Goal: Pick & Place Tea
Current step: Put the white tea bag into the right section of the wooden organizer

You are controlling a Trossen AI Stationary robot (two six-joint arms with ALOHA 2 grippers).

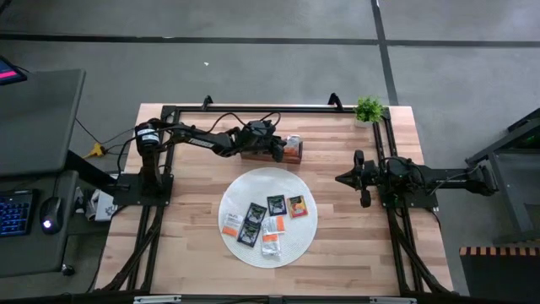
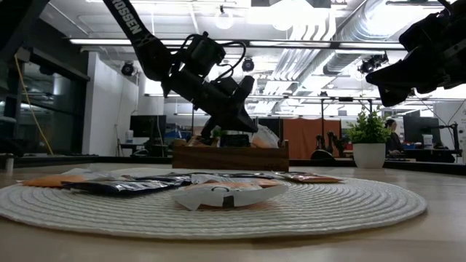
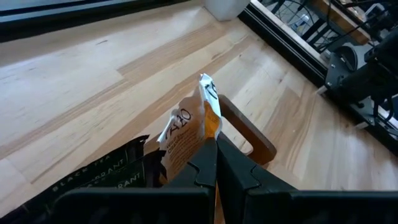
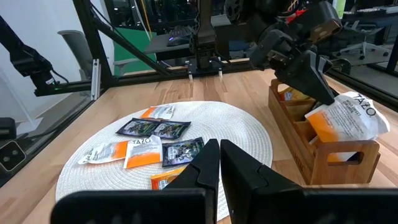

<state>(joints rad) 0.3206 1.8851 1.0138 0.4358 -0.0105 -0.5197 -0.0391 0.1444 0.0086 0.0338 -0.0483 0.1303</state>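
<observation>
While the left gripper (image 3: 216,163) is clamped on an orange tea sachet (image 3: 194,134), that sachet is held upright directly over the wooden tray's (image 4: 326,155) end compartment. The right gripper (image 4: 219,163), shut and empty, is parked well away from the tray.

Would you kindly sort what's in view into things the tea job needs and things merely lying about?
Job:
- small flat tea sachets on the round white woven mat
- brown wooden compartment tray
- orange-and-white sachet pinched by the left claw

Lying about:
- small green potted plant

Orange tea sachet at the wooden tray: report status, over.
Left tool shut on orange-and-white square tea sachet, over brown wooden tray end compartment. Right tool shut, empty, waiting beside round white woven mat. Nothing in the way.
</observation>
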